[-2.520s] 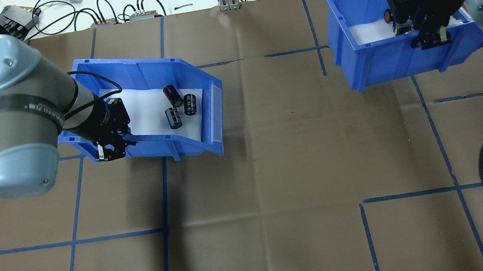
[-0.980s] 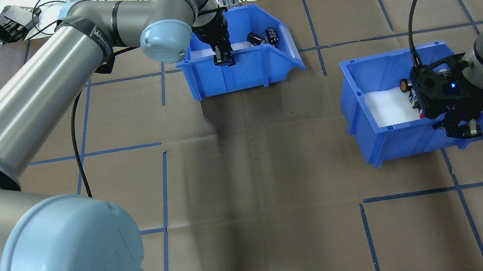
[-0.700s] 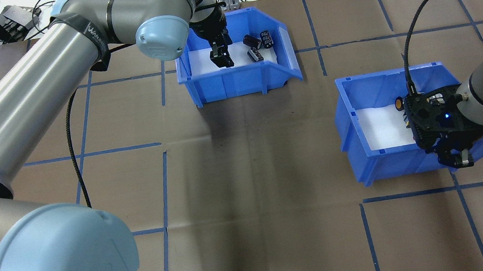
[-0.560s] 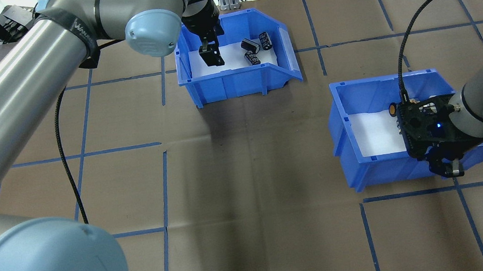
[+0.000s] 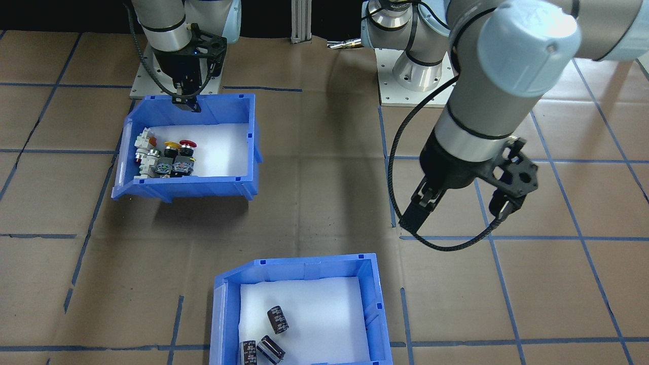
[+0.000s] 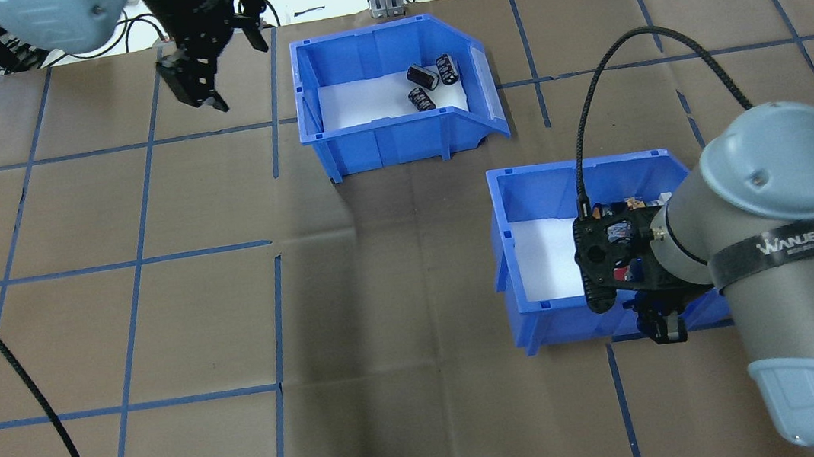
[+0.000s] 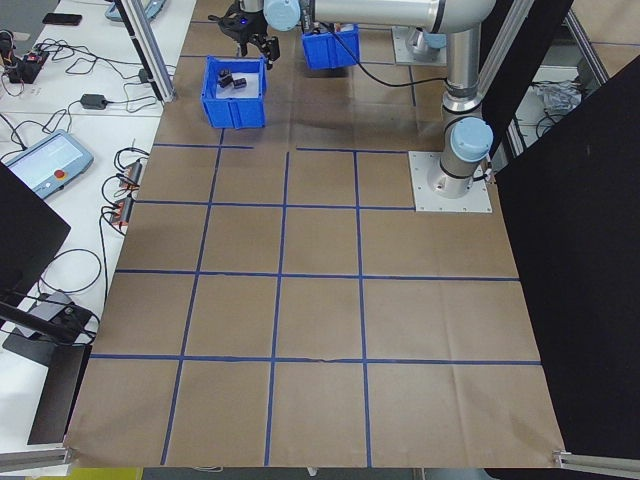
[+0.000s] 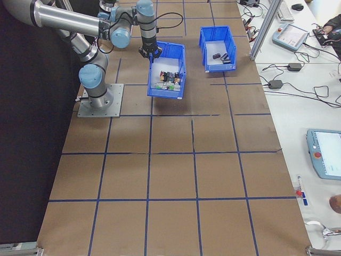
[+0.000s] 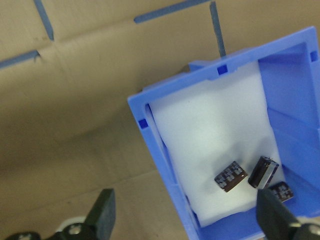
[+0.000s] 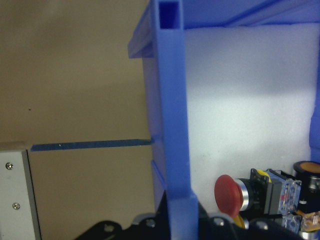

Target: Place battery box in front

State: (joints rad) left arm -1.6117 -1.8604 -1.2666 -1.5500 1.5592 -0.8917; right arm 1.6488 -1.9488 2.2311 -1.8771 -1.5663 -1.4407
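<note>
Holding three dark cells (image 6: pixel 429 82), the battery box (image 6: pixel 398 149) sits free of the wide-open left tool (image 6: pixel 196 91); the right tool (image 6: pixel 659 322) clamps the button bin (image 6: pixel 540 324).

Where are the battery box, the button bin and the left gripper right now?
battery box (image 6: pixel 386 142): overhead exterior view, on its near blue wall.
button bin (image 5: pixel 195 186): front-facing view, on its front wall.
left gripper (image 6: pixel 196 95): overhead exterior view, between its fingertips.

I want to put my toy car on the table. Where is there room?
The big brown stretch of table nearest the robot, left of the button bin, is bare. So is the strip between that bin and the battery box. It is crowded inside both bins, and where the right fingers grip the button bin's wall.
</note>
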